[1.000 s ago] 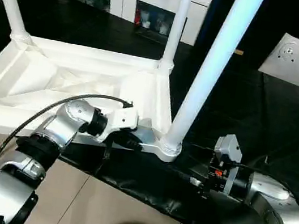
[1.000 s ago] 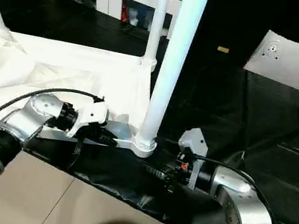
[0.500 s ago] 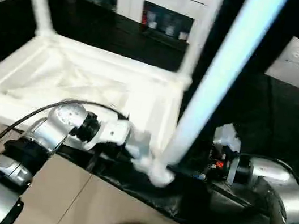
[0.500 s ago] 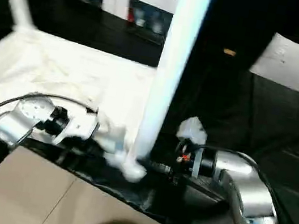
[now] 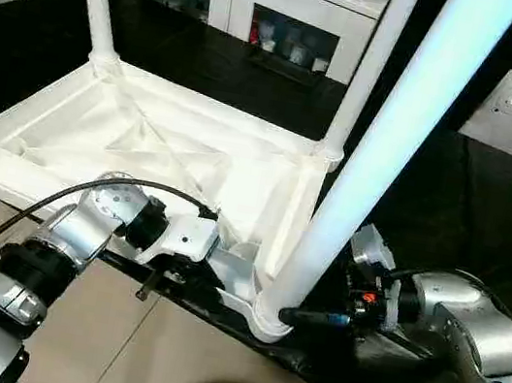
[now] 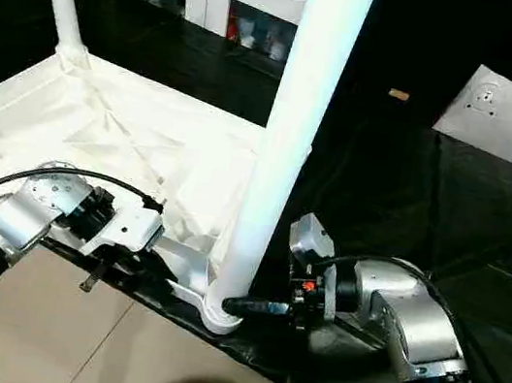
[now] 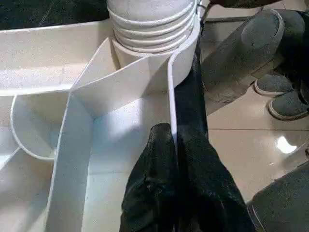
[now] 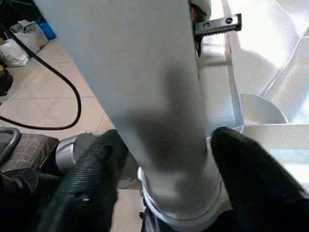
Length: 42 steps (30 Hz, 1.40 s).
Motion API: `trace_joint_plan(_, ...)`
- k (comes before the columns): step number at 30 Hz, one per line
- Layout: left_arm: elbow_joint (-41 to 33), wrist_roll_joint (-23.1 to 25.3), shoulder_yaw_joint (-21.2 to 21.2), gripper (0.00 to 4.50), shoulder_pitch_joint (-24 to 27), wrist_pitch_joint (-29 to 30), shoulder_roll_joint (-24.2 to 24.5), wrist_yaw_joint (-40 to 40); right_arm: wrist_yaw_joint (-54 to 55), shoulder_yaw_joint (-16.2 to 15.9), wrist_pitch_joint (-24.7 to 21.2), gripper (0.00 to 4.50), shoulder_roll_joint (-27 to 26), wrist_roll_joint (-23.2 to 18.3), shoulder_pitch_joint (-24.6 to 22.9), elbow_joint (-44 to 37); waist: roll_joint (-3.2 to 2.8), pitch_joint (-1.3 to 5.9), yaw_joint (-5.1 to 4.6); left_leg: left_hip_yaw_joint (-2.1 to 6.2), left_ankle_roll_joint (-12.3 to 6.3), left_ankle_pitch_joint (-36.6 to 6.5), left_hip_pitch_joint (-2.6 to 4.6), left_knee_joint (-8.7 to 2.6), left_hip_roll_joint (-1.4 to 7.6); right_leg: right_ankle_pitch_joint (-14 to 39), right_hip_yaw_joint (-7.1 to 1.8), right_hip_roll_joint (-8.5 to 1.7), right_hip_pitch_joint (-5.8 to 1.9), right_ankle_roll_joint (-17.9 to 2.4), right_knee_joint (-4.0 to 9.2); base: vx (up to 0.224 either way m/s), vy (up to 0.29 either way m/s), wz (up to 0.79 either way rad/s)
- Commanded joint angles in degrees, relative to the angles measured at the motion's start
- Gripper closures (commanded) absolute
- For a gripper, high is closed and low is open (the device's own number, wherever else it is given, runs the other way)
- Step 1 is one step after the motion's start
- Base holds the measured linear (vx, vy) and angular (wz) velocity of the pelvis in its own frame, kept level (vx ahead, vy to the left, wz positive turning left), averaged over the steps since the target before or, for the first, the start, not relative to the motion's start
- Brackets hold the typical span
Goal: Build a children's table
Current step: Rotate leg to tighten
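The tabletop (image 5: 145, 148) lies upside down on the black-covered bench (image 5: 487, 220), legs pointing up. Left gripper (image 7: 175, 145) is pinched tight on the tabletop's rim beside the near corner socket (image 5: 271, 320). Right gripper (image 8: 164, 159) straddles the near leg (image 5: 382, 144) just above that socket; whether it's actually gripping, I can't tell.

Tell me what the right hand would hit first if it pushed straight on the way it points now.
The near leg: the right hand straddles its base with a finger on each side, so almost at once its palm would likely meet it.
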<state>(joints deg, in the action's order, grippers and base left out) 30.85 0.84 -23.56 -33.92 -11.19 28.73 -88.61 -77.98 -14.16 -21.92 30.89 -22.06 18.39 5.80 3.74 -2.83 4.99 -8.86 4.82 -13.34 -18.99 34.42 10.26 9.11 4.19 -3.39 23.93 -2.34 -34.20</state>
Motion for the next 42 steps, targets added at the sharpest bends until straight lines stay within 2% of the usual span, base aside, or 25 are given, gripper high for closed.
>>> trace_joint_plan(1,-1.5,0.8,-2.2,4.5,0.8,-0.4,0.1,-2.2,-0.3,-0.4,0.4,1.88,0.2,0.5,0.9,0.7,0.09,3.67,-0.2,-0.01,-3.86,-1.8,-0.65,-3.81,2.88,12.2,-3.09,-4.89,-4.08,-10.2,3.0,0.0,0.0,0.0)
trace_joint_plan(3,-1.7,0.7,-2.0,4.5,0.9,-0.1,0.0,-1.9,-0.2,-0.5,0.4,1.95,-0.1,0.7,0.9,0.7,0.06,3.65,-0.15,-0.05,-3.76,-1.8,-0.64,-3.81,2.83,12.6,-3.09,-4.87,-4.06,-10.0,3.1,0.0,0.0,0.0)
trace_joint_plan(6,-0.9,0.5,-1.5,4.5,0.7,0.6,-0.6,-0.7,-0.1,-0.6,-0.4,2.31,-0.4,0.1,0.7,0.2,0.02,3.72,-0.14,-0.04,-3.68,-1.5,-0.66,-3.78,2.82,12.2,-3.09,-4.83,-4.11,-9.9,3.02,0.0,0.0,0.0)
trace_joint_plan(10,-0.6,0.4,-1.4,4.5,0.6,0.9,-0.8,-0.3,-0.1,-0.5,-0.7,2.46,-0.5,-0.2,0.6,0.0,0.15,3.63,-0.19,-0.06,-3.62,-2.1,-0.63,-3.8,2.8,13.2,-3.09,-4.8,-4.05,-9.7,3.17,0.0,0.0,0.0)
trace_joint_plan(11,0.0,0.5,-1.1,4.5,0.3,1.8,-1.4,0.9,0.2,-0.3,-1.4,2.46,-0.7,-0.7,0.2,-0.5,-0.09,3.65,-0.19,-0.07,-3.55,-2.3,-0.57,-3.8,2.77,13.6,-3.11,-4.81,-4.04,-9.6,3.23,0.0,0.0,0.0)
trace_joint_plan(13,2.4,1.9,-0.6,4.5,-0.9,4.2,-3.3,5.3,2.7,0.5,-3.0,2.49,-1.6,-1.4,-0.8,-2.0,-0.12,3.56,-0.34,-0.19,-3.44,-2.3,-0.52,-3.79,2.71,13.9,-3.16,-4.57,-3.98,-9.4,3.46,0.0,0.0,0.0)
trace_joint_plan(14,4.1,2.9,-0.4,4.5,-1.8,5.5,-4.6,8.3,5.1,0.8,-3.4,2.5,-2.5,-1.0,-1.2,-2.6,-0.04,3.43,-0.27,-0.18,-3.2,-3.5,-0.33,-3.85,2.68,16.0,-3.08,-4.65,-3.86,-8.9,3.76,0.0,0.0,0.0)
trace_joint_plan(15,6.8,3.8,0.4,4.5,-3.4,8.1,-7.0,13.5,11.0,1.2,-3.3,2.5,-4.8,1.2,-1.5,-2.8,-0.1,3.26,-0.41,-0.3,-3.13,-4.2,-0.33,-3.89,2.58,17.9,-3.1,-4.54,-3.73,-8.2,4.18,0.0,0.0,0.0)
trace_joint_plan(16,7.5,4.1,0.6,4.5,-3.9,8.9,-7.7,15.0,12.8,1.3,-3.2,2.5,-5.5,1.9,-1.5,-2.8,-0.14,2.94,-0.3,-0.51,-2.11,-6.8,0.57,-3.85,2.49,22.6,-3.02,-4.4,-2.94,-7.2,4.99,0.0,0.0,0.0)
trace_joint_plan(17,7.5,4.1,0.6,4.5,-3.9,8.9,-7.7,15.0,12.8,1.3,-3.2,2.5,-5.5,1.9,-1.5,-2.8,0.15,2.7,-0.69,-0.2,-1.3,-9.1,0.32,-3.99,2.1,29.7,-2.6,-4.58,-3.45,-4.8,5.58,0.0,0.0,0.0)
trace_joint_plan(18,8.3,4.0,1.2,4.5,-4.4,9.9,-8.7,16.8,15.4,1.5,-2.7,2.52,-6.5,3.3,-1.4,-2.5,0.21,2.66,-0.79,-0.03,-1.14,-9.5,0.01,-4.1,2.04,32.9,-2.46,-4.81,-3.78,-3.2,5.9,0.0,0.0,0.0)
trace_joint_plan(19,9.3,3.4,2.4,4.5,-5.5,11.9,-10.5,19.8,21.4,2.2,-3.3,2.55,-9.3,5.2,-0.6,-1.4,-0.54,2.66,-1.02,-0.04,-0.57,-10.2,0.42,-4.0,1.97,36.1,-2.43,-4.78,-3.18,-1.3,6.45,0.0,0.0,0.0)
trace_joint_plan(20,9.7,2.9,3.1,4.5,-6.1,13.0,-11.4,21.3,24.9,2.7,-4.0,2.56,-10.9,6.2,-0.1,-0.6,-0.06,2.85,-1.51,0.19,-0.35,-10.7,0.32,-3.89,1.71,37.4,-2.01,-4.73,-3.36,-0.1,6.84,0.0,0.0,0.0)
trace_joint_plan(21,10.0,2.6,3.7,4.5,-6.7,14.2,-12.3,22.9,28.1,3.3,-4.8,2.56,-12.5,6.9,0.5,0.1,0.19,2.92,-1.98,0.33,-0.08,-10.4,-0.04,-4.01,1.75,37.2,-1.95,-4.66,-3.55,0.1,6.61,0.0,0.0,0.0)
trace_joint_plan(22,10.0,2.6,3.7,4.5,-6.7,14.2,-12.3,22.9,28.1,3.3,-4.8,2.59,-12.5,6.9,0.5,0.1,0.1,3.08,-2.56,0.51,-0.22,-10.3,-0.34,-4.07,1.61,36.8,-1.67,-4.6,-3.76,0.5,6.73,0.0,0.0,0.0)
trace_joint_plan(24,11.2,2.6,4.9,4.5,-8.1,16.6,-13.5,26.7,34.8,4.7,-6.7,2.59,-16.3,7.7,1.6,1.2,-0.29,3.22,-3.13,0.5,-1.01,-10.0,-0.03,-4.21,1.99,33.3,-1.92,-4.66,-3.6,-0.9,6.55,0.0,0.0,0.0)
trace_joint_plan(25,12.2,2.7,6.1,4.5,-9.3,18.3,-14.4,30.2,40.9,5.7,-9.0,2.59,-19.7,8.5,2.7,1.8,-0.35,3.29,-3.51,0.56,-1.15,-9.8,-0.28,-4.38,2.04,30.8,-1.9,-4.56,-3.73,-2.2,6.31,0.0,0.0,0.0)
trace_joint_plan(27,12.7,3.0,6.9,4.5,-10.0,19.3,-14.9,33.0,44.4,5.8,-10.4,2.59,-22.1,9.2,3.5,2.2,-0.54,3.44,-3.86,0.65,-0.77,-9.7,-0.18,-4.47,2.09,28.1,-2.05,-4.6,-3.71,-3.6,5.91,0.0,0.0,0.0)
trace_joint_plan(30,13.3,3.7,7.9,4.5,-10.7,19.9,-15.5,35.5,47.1,5.6,-10.6,2.59,-25.0,9.7,3.9,1.9,-0.57,3.57,-4.14,0.3,-1.45,-8.1,-0.13,-4.35,2.25,22.3,-2.63,-4.64,-3.74,-6.3,5.37,0.0,0.0,0.0)
trace_joint_plan(31,13.3,4.3,8.0,4.5,-10.7,19.6,-15.6,36.1,47.0,5.3,-10.1,2.05,-25.8,9.6,3.7,1.4,-0.59,3.66,-4.13,0.23,-1.93,-7.0,-0.2,-4.33,2.35,19.1,-2.79,-4.64,-3.89,-7.5,4.97,0.0,0.0,0.0)
trace_joint_plan(33,12.6,5.1,7.7,4.5,-10.4,19.0,-15.1,36.3,47.2,5.4,-8.2,1.91,-26.6,9.5,2.8,0.9,-0.55,3.77,-4.14,0.15,-2.62,-5.5,-0.35,-4.23,2.41,15.6,-2.94,-4.71,-4.08,-9.1,4.48,0.0,0.0,0.0)
trace_joint_plan(36,11.7,5.0,7.6,4.5,-9.7,18.2,-14.1,35.4,46.9,6.3,-7.5,1.72,-26.2,9.2,2.0,0.2,-0.6,3.97,-3.94,-0.02,-3.39,-3.2,-0.52,-4.12,2.35,11.3,-3.1,-4.84,-4.44,-10.9,3.97,0.0,0.0,0.0)
trace_joint_plan(37,11.4,5.2,7.2,4.5,-9.4,17.5,-13.5,35.0,46.6,6.6,-7.4,1.53,-25.9,9.1,1.6,-0.2,-1.21,3.98,-3.77,0.07,-3.58,-2.4,-0.55,-4.15,2.38,9.7,-3.12,-4.81,-4.5,-11.4,3.71,0.0,0.0,0.0)
trace_joint_plan(39,10.3,4.7,6.8,4.5,-8.0,14.5,-12.0,31.9,44.3,7.2,-6.1,1.49,-23.8,8.8,0.4,-1.9,-1.2,3.96,-3.73,0.1,-3.95,-2.6,-0.6,-4.19,2.54,8.2,-3.09,-4.73,-4.6,-11.8,3.69,0.0,0.0,0.0)
trace_joint_plan(42,8.9,3.6,6.6,4.5,-6.5,11.0,-10.8,27.2,40.3,7.3,-3.5,1.12,-19.7,8.8,-1.4,-3.4,-1.08,3.94,-3.5,-0.04,-4.72,-2.3,-0.72,-4.06,2.54,7.4,-3.14,-4.8,-4.74,-12.3,3.53,0.0,0.0,0.0)
